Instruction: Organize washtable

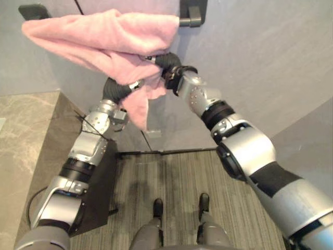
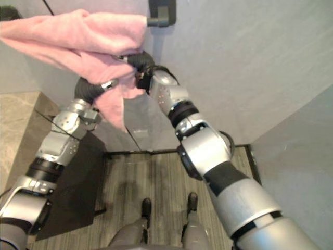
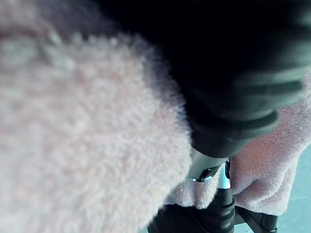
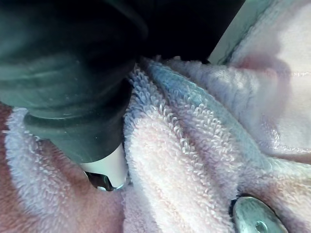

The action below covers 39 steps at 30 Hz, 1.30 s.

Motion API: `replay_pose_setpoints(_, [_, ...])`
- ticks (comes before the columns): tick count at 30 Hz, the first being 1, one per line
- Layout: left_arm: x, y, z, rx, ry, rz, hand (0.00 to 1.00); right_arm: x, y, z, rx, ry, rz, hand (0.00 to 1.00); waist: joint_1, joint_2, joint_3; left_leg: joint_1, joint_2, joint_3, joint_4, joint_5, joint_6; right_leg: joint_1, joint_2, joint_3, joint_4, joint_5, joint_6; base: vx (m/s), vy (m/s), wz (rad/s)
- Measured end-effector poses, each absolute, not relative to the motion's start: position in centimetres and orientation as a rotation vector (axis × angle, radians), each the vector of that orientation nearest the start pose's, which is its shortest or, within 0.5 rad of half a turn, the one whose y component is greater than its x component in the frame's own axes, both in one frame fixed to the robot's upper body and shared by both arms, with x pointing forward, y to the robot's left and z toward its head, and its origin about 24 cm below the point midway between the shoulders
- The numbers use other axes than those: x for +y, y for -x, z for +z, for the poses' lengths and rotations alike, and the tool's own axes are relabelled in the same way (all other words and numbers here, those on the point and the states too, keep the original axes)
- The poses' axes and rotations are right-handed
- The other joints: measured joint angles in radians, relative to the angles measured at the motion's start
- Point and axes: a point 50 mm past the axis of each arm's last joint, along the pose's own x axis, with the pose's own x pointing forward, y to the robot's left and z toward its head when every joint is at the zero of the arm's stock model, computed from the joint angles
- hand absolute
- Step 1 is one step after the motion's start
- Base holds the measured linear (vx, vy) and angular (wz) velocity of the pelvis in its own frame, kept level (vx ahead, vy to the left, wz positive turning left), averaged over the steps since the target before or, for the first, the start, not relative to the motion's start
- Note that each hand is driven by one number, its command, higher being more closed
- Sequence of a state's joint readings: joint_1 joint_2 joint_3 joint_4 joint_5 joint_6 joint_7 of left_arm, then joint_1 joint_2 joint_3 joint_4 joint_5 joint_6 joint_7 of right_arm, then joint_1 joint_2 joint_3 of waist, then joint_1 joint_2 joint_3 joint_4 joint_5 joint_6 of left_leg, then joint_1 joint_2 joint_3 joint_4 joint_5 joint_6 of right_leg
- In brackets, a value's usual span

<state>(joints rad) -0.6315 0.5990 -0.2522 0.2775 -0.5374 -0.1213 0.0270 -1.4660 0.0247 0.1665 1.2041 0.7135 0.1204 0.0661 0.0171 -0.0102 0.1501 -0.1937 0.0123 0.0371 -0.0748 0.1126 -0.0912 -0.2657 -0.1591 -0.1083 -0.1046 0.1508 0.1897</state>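
At wall [image 1: 260, 52]: one pink towel [image 1: 99, 36] held by left hand [image 1: 116, 89], right hand [image 1: 167, 63].

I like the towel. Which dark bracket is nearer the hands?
The right bracket, just above the right hand at the towel's edge; the left bracket is farther.

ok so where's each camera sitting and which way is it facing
Left eye view: on the head, looking at the pink towel by the wall; left hand and right hand reach into it.
Right eye view: same head, same scene, slightly aside.
Left wrist view: on that wrist, close against towel; hand's dark cover shows.
Right wrist view: likewise, its own cover.
All share the towel.
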Motion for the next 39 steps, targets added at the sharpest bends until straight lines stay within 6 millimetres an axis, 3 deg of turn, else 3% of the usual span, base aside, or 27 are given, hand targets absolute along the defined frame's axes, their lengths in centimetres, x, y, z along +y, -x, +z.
replay_pose_setpoints(1, [19.1, -35.0, 18.5, -0.36, -0.129, -0.183, 1.0, 0.5, -40.8, 24.7, 0.024, -0.311, 0.515, 1.0, -0.001, 0.001, -0.002, 0.004, 0.008, 0.006, -0.016, 0.013, 0.017, 0.001, 0.009, 0.0, 0.005, 0.021, -0.025, 0.0, -0.001, 0.07])
replay_pose_setpoints(2, [18.8, -35.0, 18.3, -0.35, -0.134, -0.194, 1.0, 0.2, -41.0, 24.4, 0.035, -0.31, 0.505, 1.0, -0.005, -0.015, -0.01, 0.002, -0.004, 0.001, -0.016, 0.014, 0.016, 0.004, 0.009, 0.007, 0.005, 0.05, -0.063, 0.03, -0.008, 0.16])
replay_pose_setpoints(3, [18.6, -35.0, 18.1, -0.344, -0.134, -0.201, 1.0, 0.0, -41.0, 24.2, 0.044, -0.309, 0.497, 1.0, -0.005, -0.02, -0.013, 0.003, -0.015, -0.002, -0.016, 0.015, 0.016, 0.004, 0.002, 0.009, 0.005, 0.07, -0.073, 0.05, 0.007, 0.24])
replay_pose_setpoints(6, [18.2, -35.2, 17.9, -0.33, -0.159, -0.211, 1.0, -0.3, -41.2, 23.7, 0.067, -0.318, 0.479, 1.0, 0.001, -0.017, -0.013, 0.007, -0.021, -0.003, -0.016, 0.015, 0.016, 0.009, -0.002, 0.009, 0.001, 0.075, -0.066, 0.05, 0.002, 0.05])
replay_pose_setpoints(9, [17.9, -35.3, 17.4, -0.308, -0.189, -0.22, 1.0, -0.5, -41.3, 23.3, 0.08, -0.319, 0.473, 1.0, -0.002, -0.018, -0.014, 0.013, -0.018, -0.003, -0.016, 0.015, 0.016, 0.018, -0.004, 0.008, 0.0, 0.04, -0.027, 0.04, -0.016, 0.0])
replay_pose_setpoints(17, [16.9, -35.6, 16.5, -0.277, -0.227, -0.242, 1.0, -1.5, -41.6, 22.0, 0.128, -0.359, 0.437, 1.0, -0.007, -0.034, -0.023, 0.019, -0.045, -0.004, -0.016, 0.015, 0.017, 0.029, -0.035, 0.007, 0.001, 0.039, -0.026, 0.04, -0.004, 0.05])
replay_pose_setpoints(29, [15.5, -36.4, 15.3, -0.233, -0.177, -0.222, 1.0, -2.4, -41.8, 21.3, 0.173, -0.41, 0.383, 1.0, -0.008, -0.065, -0.043, 0.02, -0.053, -0.007, -0.017, 0.016, 0.019, 0.033, -0.043, 0.006, 0.001, 0.038, -0.024, 0.03, -0.028, 0.02])
replay_pose_setpoints(39, [14.8, -36.9, 15.3, -0.225, -0.193, -0.228, 1.0, -3.0, -42.0, 21.2, 0.184, -0.436, 0.349, 1.0, -0.023, -0.072, -0.048, 0.021, -0.063, -0.007, -0.017, 0.021, 0.034, 0.035, -0.054, 0.008, 0.001, -0.004, 0.028, 0.03, -0.043, 0.01])
